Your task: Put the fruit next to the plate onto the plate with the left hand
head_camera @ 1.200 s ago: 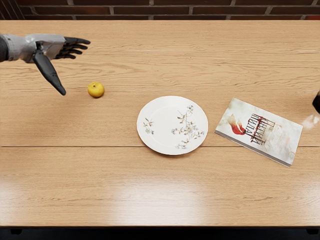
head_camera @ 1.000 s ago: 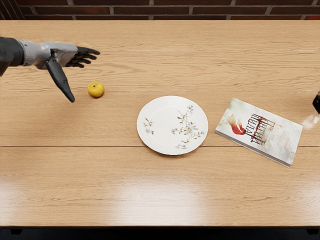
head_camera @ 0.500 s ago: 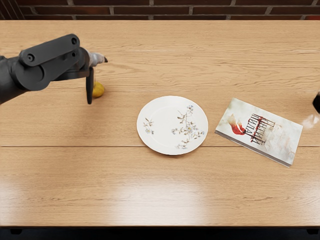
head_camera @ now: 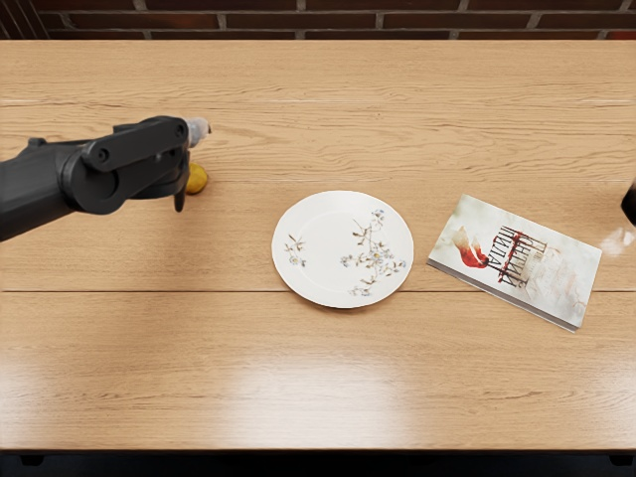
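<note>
A small yellow fruit (head_camera: 198,180) lies on the table to the left of the white flowered plate (head_camera: 343,248), only its right part showing. My left arm (head_camera: 89,179) reaches in from the left, and its dark forearm covers most of the left hand (head_camera: 187,159), which sits over the fruit. Whether the hand touches the fruit is hidden. The plate has nothing on it. A dark bit of the right hand (head_camera: 629,204) shows at the right edge.
A book (head_camera: 517,259) with a pale cover and a red figure lies right of the plate, turned at an angle. A brick wall (head_camera: 318,18) runs along the table's far edge.
The left arm swung from reaching flat behind the fruit to coming down over it. The forearm now hides the hand and half the fruit. Fruit, plate and book stayed put.
</note>
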`<state>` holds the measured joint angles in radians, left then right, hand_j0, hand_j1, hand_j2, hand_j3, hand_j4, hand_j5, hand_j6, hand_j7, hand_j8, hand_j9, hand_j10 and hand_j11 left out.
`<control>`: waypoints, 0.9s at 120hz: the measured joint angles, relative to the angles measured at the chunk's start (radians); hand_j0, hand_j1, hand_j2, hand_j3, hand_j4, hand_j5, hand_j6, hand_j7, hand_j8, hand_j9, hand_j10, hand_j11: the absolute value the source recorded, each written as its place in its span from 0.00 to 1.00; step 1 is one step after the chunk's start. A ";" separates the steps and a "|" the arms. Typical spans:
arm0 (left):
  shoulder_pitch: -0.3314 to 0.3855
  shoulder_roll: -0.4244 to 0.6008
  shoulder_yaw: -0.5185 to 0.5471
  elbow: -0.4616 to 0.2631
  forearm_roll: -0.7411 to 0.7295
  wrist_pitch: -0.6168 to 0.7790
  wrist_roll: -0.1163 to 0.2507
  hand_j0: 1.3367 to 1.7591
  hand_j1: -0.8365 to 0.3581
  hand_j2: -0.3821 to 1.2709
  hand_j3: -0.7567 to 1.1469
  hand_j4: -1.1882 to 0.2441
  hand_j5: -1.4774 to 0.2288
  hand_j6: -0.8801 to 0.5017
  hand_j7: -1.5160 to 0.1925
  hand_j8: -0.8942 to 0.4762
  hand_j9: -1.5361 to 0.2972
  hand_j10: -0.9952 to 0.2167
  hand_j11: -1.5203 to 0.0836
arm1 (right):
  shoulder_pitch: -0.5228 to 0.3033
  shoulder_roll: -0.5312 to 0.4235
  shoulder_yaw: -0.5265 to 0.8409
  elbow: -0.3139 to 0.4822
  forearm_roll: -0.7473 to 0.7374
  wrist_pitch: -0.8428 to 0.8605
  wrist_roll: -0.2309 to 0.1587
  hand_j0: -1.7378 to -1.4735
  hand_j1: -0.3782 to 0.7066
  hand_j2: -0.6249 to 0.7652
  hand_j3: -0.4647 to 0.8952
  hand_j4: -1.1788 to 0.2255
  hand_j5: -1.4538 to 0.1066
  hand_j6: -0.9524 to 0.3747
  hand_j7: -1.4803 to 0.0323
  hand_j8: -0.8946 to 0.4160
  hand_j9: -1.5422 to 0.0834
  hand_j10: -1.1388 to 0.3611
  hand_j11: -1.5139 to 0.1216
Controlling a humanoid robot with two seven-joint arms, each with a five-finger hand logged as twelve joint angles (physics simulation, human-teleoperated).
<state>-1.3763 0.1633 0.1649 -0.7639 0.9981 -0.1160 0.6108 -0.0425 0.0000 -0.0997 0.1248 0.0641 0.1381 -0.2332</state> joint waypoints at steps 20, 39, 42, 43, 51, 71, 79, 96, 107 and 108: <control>0.004 0.000 0.002 -0.013 -0.005 -0.004 0.000 0.76 0.81 0.25 0.40 0.70 0.73 0.51 0.75 0.52 0.71 0.67 0.80 | 0.000 0.000 0.000 0.000 0.000 0.000 0.000 0.30 0.03 0.45 0.34 0.84 0.93 0.72 0.98 0.68 0.95 0.76 0.93; 0.021 -0.001 0.004 -0.015 -0.002 0.033 0.000 0.76 0.78 0.26 0.40 0.68 0.70 0.48 0.72 0.49 0.68 0.64 0.77 | -0.001 0.000 0.000 0.000 0.000 0.000 0.000 0.30 0.03 0.45 0.34 0.84 0.93 0.72 0.98 0.68 0.95 0.76 0.93; 0.022 0.000 0.004 -0.014 -0.002 0.038 0.000 0.76 0.77 0.26 0.40 0.67 0.70 0.47 0.72 0.49 0.68 0.64 0.77 | -0.002 0.000 0.000 0.000 0.000 0.000 0.000 0.30 0.03 0.45 0.34 0.84 0.93 0.72 0.98 0.68 0.95 0.76 0.93; 0.022 0.000 0.004 -0.013 -0.002 0.039 0.000 0.76 0.77 0.26 0.40 0.67 0.69 0.47 0.72 0.49 0.68 0.63 0.77 | -0.002 0.000 0.000 0.000 0.000 0.000 0.000 0.30 0.03 0.45 0.34 0.84 0.93 0.72 0.98 0.68 0.95 0.76 0.93; 0.021 0.003 0.004 -0.007 0.000 0.047 0.000 0.76 0.75 0.26 0.40 0.66 0.68 0.46 0.71 0.48 0.67 0.62 0.75 | -0.003 0.000 0.000 0.000 0.000 0.000 0.000 0.30 0.03 0.45 0.34 0.84 0.93 0.72 0.98 0.68 0.95 0.76 0.93; 0.049 -0.053 0.006 0.096 0.003 0.052 -0.025 0.76 0.73 0.26 0.40 0.65 0.67 0.45 0.69 0.46 0.66 0.61 0.74 | -0.003 0.000 0.000 0.000 0.000 0.000 0.000 0.30 0.03 0.45 0.34 0.84 0.93 0.72 0.98 0.68 0.95 0.76 0.93; 0.054 -0.054 0.006 0.128 0.003 0.052 -0.043 0.76 0.73 0.26 0.40 0.65 0.67 0.45 0.69 0.46 0.65 0.60 0.74 | -0.003 0.000 0.000 0.000 0.000 0.000 0.000 0.30 0.03 0.45 0.34 0.84 0.93 0.72 0.98 0.68 0.95 0.76 0.93; 0.064 -0.081 0.006 0.182 0.003 0.054 -0.087 0.76 0.73 0.26 0.40 0.64 0.66 0.44 0.68 0.46 0.65 0.60 0.73 | -0.003 0.000 0.000 0.000 0.001 0.000 0.000 0.30 0.03 0.45 0.34 0.84 0.93 0.72 0.98 0.68 0.95 0.76 0.93; 0.077 -0.121 0.007 0.222 0.003 0.054 -0.117 0.76 0.72 0.26 0.40 0.64 0.66 0.44 0.68 0.45 0.65 0.60 0.73 | -0.003 0.000 0.000 0.000 0.002 0.000 0.000 0.30 0.03 0.45 0.34 0.84 0.93 0.72 0.98 0.68 0.95 0.76 0.93; 0.077 -0.121 0.007 0.224 0.003 0.055 -0.119 0.76 0.72 0.26 0.40 0.64 0.66 0.44 0.68 0.45 0.65 0.60 0.73 | -0.003 0.000 0.000 0.000 0.002 0.000 0.000 0.30 0.03 0.45 0.34 0.84 0.93 0.72 0.98 0.68 0.95 0.76 0.93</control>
<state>-1.2993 0.0420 0.1715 -0.5396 1.0014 -0.0615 0.4923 -0.0460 0.0000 -0.0997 0.1243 0.0658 0.1381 -0.2332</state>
